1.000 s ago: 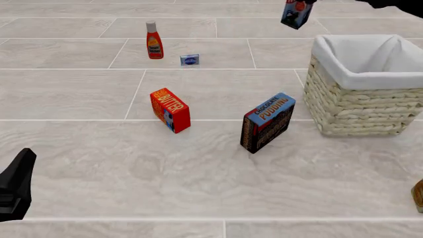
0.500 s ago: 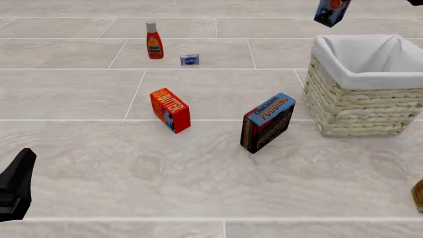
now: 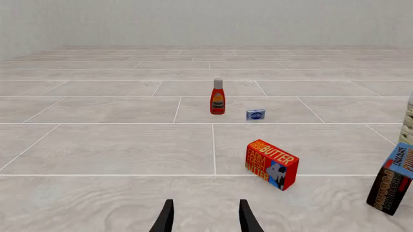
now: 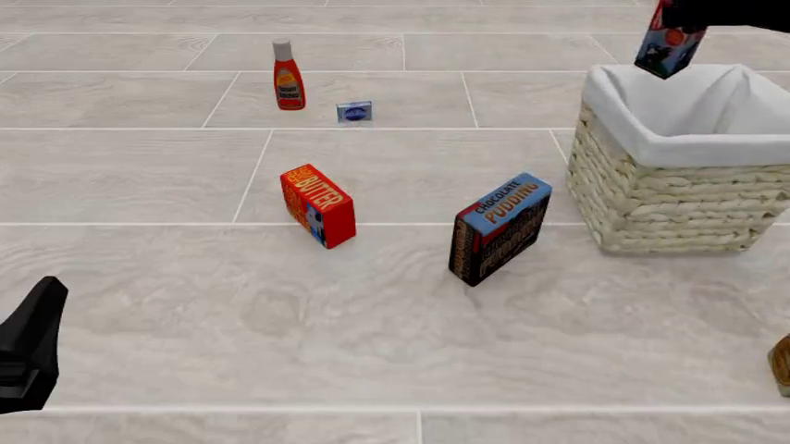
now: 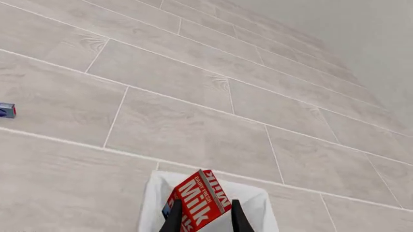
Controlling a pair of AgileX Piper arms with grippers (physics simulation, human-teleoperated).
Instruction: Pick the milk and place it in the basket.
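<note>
The milk (image 4: 668,48), a red carton with a dark blue side, hangs tilted in the air above the far left rim of the basket (image 4: 642,199). My right gripper (image 4: 686,15) is shut on its top at the upper edge of the front view. In the right wrist view the milk (image 5: 197,199) sits between the fingers of the right gripper (image 5: 205,215), with the basket's white lining (image 5: 261,205) right below it. My left gripper (image 3: 205,220) is open and empty, low at the near left (image 4: 28,347).
A butter box (image 4: 317,204) and a chocolate pudding box (image 4: 500,228) stand mid-table, the pudding box just left of the basket. A ketchup bottle (image 4: 288,76) and a small blue packet (image 4: 354,112) stand farther back. A brown object (image 4: 782,363) shows at the right edge.
My right gripper has carried the milk to the right and a little nearer, from beyond the basket's left side to above its far left rim. The left arm has not moved.
</note>
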